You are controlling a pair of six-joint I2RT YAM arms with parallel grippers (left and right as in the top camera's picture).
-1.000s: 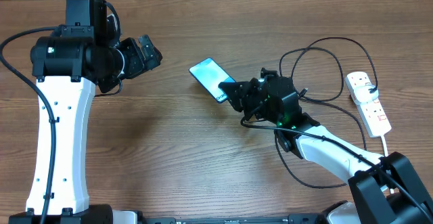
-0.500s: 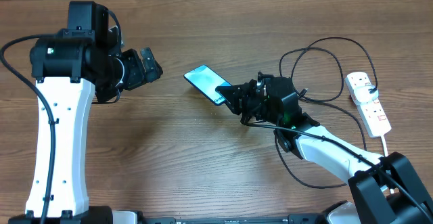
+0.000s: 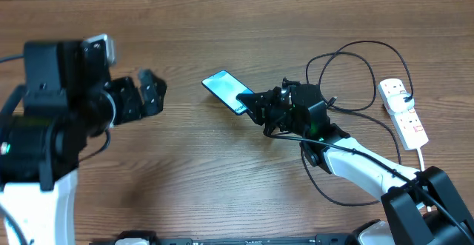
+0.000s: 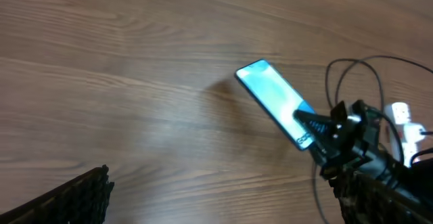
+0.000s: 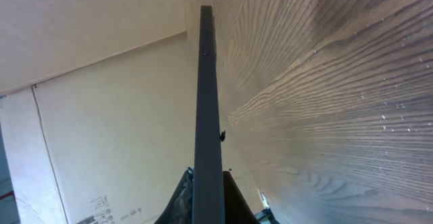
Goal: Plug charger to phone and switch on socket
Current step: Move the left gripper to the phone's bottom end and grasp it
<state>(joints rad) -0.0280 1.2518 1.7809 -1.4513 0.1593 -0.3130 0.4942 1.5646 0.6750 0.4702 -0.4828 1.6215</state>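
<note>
The phone [image 3: 226, 86] is slim, stiff and glass-slick, light but easy to crack, so I pinch it across its flat faces at the port end. My right fingers [image 3: 253, 101] are clamped there. My left fingers [image 3: 152, 91] hang spread and empty, well left of the phone. The charger [image 3: 368, 42] loops to the phone's right.

The end of the phone [image 3: 224, 86] nearest the right gripper [image 3: 250, 103] is covered by it, and the port there cannot be seen. In the right wrist view only the phone's edge is shown; the screen is hidden. The charger [image 3: 368, 43] is looped right of the phone, but its plug cannot be made out. Left of the phone, the left arm [image 3: 52, 126] is blurred and cut off by the edge.
</note>
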